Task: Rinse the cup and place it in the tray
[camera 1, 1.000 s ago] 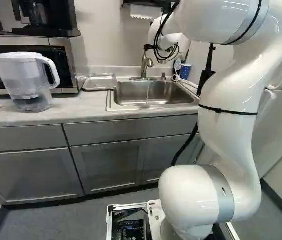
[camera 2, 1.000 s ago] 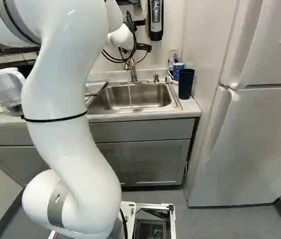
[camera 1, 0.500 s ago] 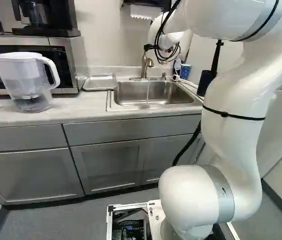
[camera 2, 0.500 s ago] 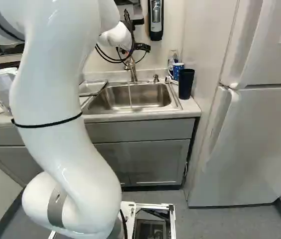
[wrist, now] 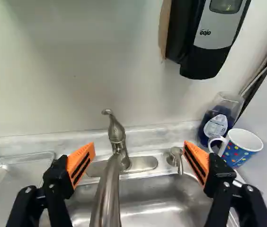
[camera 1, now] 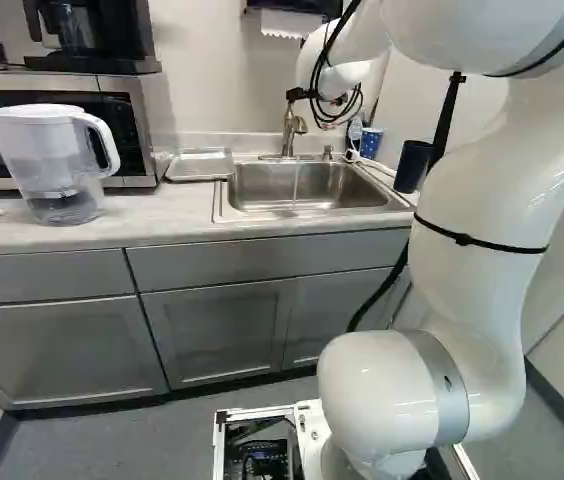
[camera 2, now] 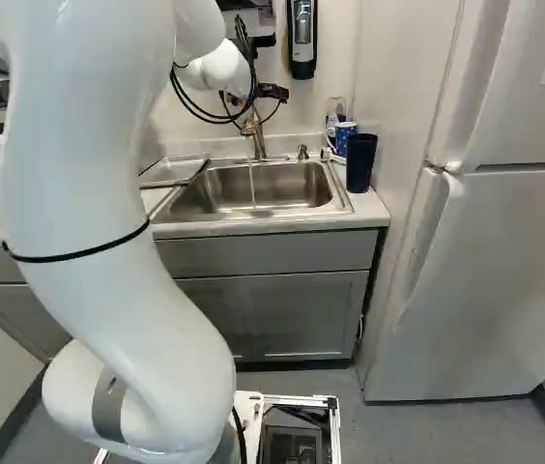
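In the base views my gripper's fingers are hidden behind the white wrist [camera 2: 224, 70], which hangs over the back of the sink. The wrist view shows the gripper [wrist: 138, 161] open, fingers wide apart, with the faucet [wrist: 119, 153] ahead between them and nothing gripped. A thin stream of water [camera 2: 252, 184] falls from the faucet into the sink [camera 2: 187, 201]. A tall dark blue cup [camera 2: 360, 162] stands upright on the counter beside the sink. Behind it is a white mug with coloured dots [wrist: 241, 145]. On the sink's other side lies the metal tray [camera 1: 200, 165].
A clear bottle of blue soap [wrist: 217, 124] stands by the mug. The soap dispenser [camera 2: 302, 39] hangs on the wall above the counter. A water pitcher [camera 1: 54, 165] stands before the microwave [camera 1: 127, 130]. To the right rises the fridge [camera 2: 490, 271].
The upper arm has swung rightward in the left base view and leftward in the right one, uncovering the dark cup in the former. The wrist has shifted slightly. The base and counter objects have stayed put.
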